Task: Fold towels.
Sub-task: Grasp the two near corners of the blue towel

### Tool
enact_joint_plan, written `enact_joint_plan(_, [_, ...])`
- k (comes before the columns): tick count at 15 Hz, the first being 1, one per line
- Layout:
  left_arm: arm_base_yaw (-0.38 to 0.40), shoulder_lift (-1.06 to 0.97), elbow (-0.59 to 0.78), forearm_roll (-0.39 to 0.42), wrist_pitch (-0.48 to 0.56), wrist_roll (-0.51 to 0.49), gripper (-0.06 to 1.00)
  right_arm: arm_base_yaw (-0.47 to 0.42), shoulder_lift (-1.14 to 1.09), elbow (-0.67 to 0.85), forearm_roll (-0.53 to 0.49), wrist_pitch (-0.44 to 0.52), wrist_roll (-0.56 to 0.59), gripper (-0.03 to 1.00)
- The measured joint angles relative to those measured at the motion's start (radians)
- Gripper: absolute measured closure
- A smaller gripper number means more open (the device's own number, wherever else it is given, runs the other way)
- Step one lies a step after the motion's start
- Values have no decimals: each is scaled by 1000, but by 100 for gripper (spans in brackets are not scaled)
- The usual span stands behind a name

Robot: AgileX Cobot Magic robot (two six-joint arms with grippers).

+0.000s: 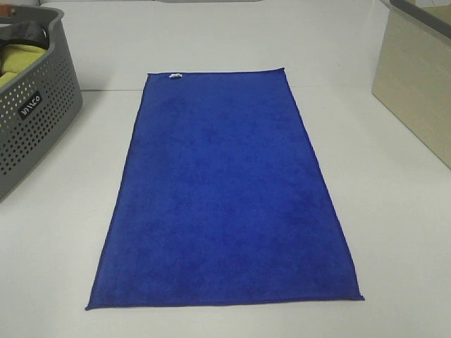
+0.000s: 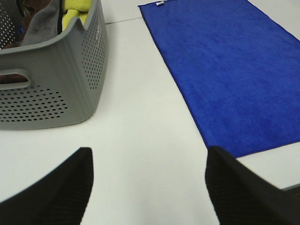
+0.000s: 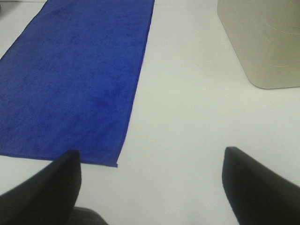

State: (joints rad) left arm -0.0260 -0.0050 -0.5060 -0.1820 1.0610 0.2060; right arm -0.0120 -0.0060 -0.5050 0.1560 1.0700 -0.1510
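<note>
A blue towel [image 1: 222, 193] lies spread flat and unfolded on the white table, its long side running away from me, with a small white tag at its far edge. It also shows in the left wrist view [image 2: 234, 75] and in the right wrist view [image 3: 75, 79]. My left gripper [image 2: 147, 187] is open and empty, hovering over bare table between the basket and the towel's near left corner. My right gripper [image 3: 150, 187] is open and empty, over bare table just right of the towel's near right corner. Neither gripper shows in the high view.
A grey perforated laundry basket [image 1: 32, 116] stands at the left, holding yellow, grey and dark cloths [image 2: 51, 14]. A beige bin [image 1: 416, 77] stands at the right, also in the right wrist view [image 3: 262, 42]. Bare white table [image 1: 394, 225] surrounds the towel.
</note>
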Motion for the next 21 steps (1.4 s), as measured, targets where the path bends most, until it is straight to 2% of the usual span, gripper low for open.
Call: enact_joint_plan(21, [0,0,0,0,0,0,29,0,0,0,0,0,0,19])
